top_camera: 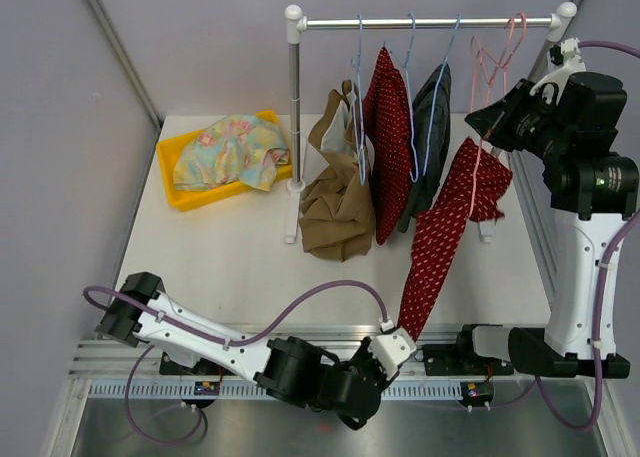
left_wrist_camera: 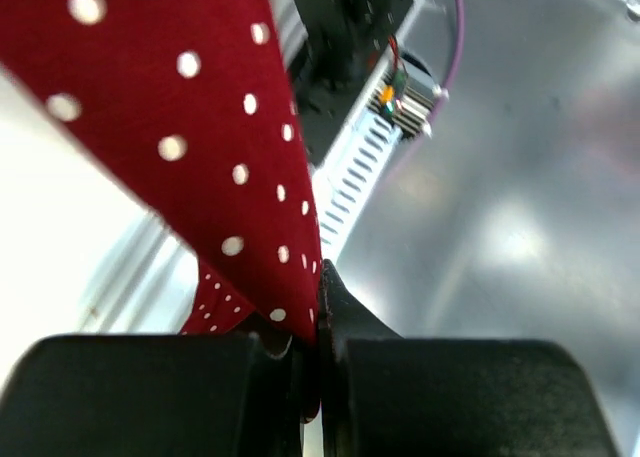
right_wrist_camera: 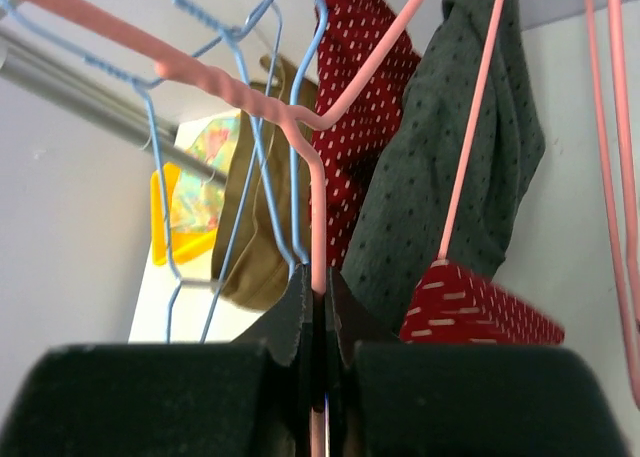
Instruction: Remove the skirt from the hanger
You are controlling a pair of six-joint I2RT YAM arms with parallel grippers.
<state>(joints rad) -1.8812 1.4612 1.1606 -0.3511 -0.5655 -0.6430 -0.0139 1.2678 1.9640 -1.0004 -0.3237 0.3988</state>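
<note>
We're pinching the skirt [top_camera: 445,227] by its low corner in the left gripper [left_wrist_camera: 318,307], near the table [top_camera: 230,247] edge. The right gripper [right_wrist_camera: 318,297] is clamping the pink hanger [right_wrist_camera: 318,197]. Next we're pulling slowly along the cloth, bracing the hanger; how the top is attached is unclear.

Bin [top_camera: 205,195] left of rack [top_camera: 294,107] on table [top_camera: 220,267]; skirt [top_camera: 440,242] slants from hanger [right_wrist_camera: 225,85], rt, toward near edge.

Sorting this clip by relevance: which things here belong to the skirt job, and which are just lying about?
In the job: red dotted skirt, pink hanger, left tool, right tool.
Lying about: yellow tray, floral cloth, tan garment, second red garment, dark garment, clothes rail.
</note>
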